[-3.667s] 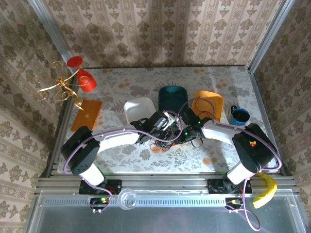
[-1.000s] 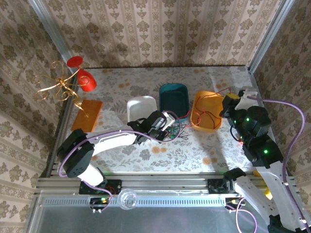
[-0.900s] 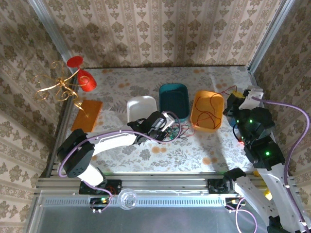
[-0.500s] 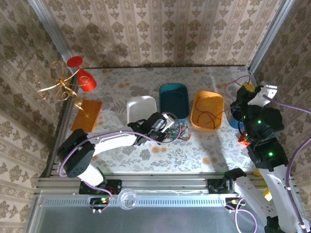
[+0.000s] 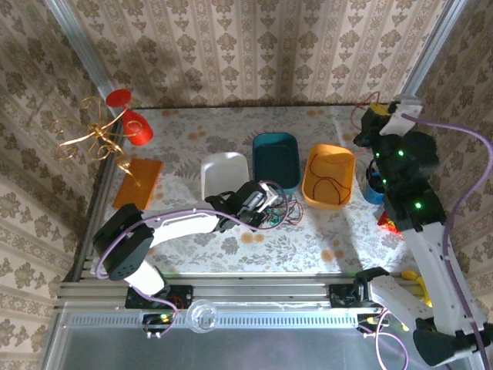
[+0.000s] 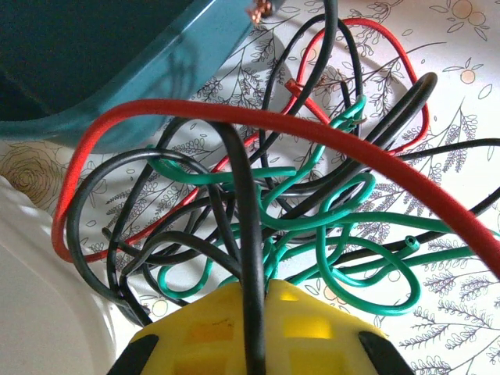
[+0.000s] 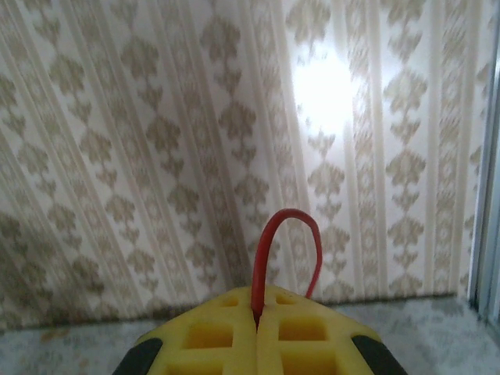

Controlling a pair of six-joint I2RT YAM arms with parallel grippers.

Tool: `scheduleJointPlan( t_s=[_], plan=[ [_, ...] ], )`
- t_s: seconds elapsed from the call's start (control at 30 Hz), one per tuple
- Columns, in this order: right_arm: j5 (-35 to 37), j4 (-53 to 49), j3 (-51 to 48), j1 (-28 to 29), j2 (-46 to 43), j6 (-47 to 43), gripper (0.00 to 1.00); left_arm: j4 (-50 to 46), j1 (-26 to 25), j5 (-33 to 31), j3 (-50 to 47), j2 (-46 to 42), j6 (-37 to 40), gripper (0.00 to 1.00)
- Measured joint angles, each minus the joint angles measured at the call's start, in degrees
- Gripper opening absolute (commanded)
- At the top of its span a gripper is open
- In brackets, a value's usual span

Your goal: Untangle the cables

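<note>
A tangle of red, green and black cables (image 5: 279,213) lies on the flowered table in front of the teal bin (image 5: 275,158). My left gripper (image 5: 268,208) sits at the tangle's left edge. In the left wrist view its yellow fingers (image 6: 195,332) are shut on one black cable (image 6: 248,234), with green loops (image 6: 336,211) and a red cable (image 6: 258,121) just beyond. My right gripper (image 5: 370,116) is raised high at the back right. It (image 7: 258,314) is shut on a red cable (image 7: 262,266), which trails down into the orange bin (image 5: 327,158).
A white bin (image 5: 223,171) stands left of the teal one. A blue mug (image 5: 376,187) is partly hidden under the right arm. A red and gold wire ornament (image 5: 115,127) and a brown board (image 5: 139,181) occupy the left side. Patterned walls close in the table.
My right gripper has lifted up and back to the far right corner, drawing the red cable away from the tangle and over the orange bin. The left gripper has stayed on the tangle.
</note>
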Motion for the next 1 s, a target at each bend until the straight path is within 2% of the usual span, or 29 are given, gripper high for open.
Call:
scheduleJointPlan(
  t_s=[0.2, 0.5, 0.8, 1.0],
  plan=[
    [-2.84, -4.28, -7.74, -0.04, 5.99, 3.26, 0.00, 0.20, 0.00, -0.04, 0.00, 0.04, 0.00, 0.00],
    [-3.72, -11.04, -18.21, -0.15, 15.67, 14.08, 0.00, 0.17, 0.00, -0.31, 0.02, 0.07, 0.00, 0.00],
    [-3.67, -12.48, -19.54, -0.15, 22.93, 18.51, 0.02, 0.13, 0.00, -0.42, 0.17, 0.68, 0.02, 0.00],
    [-3.69, -12.33, -19.43, -0.72, 27.36, 19.45, 0.10, -0.24, 0.00, -0.63, 0.79, 0.68, 0.02, 0.00]
  ],
)
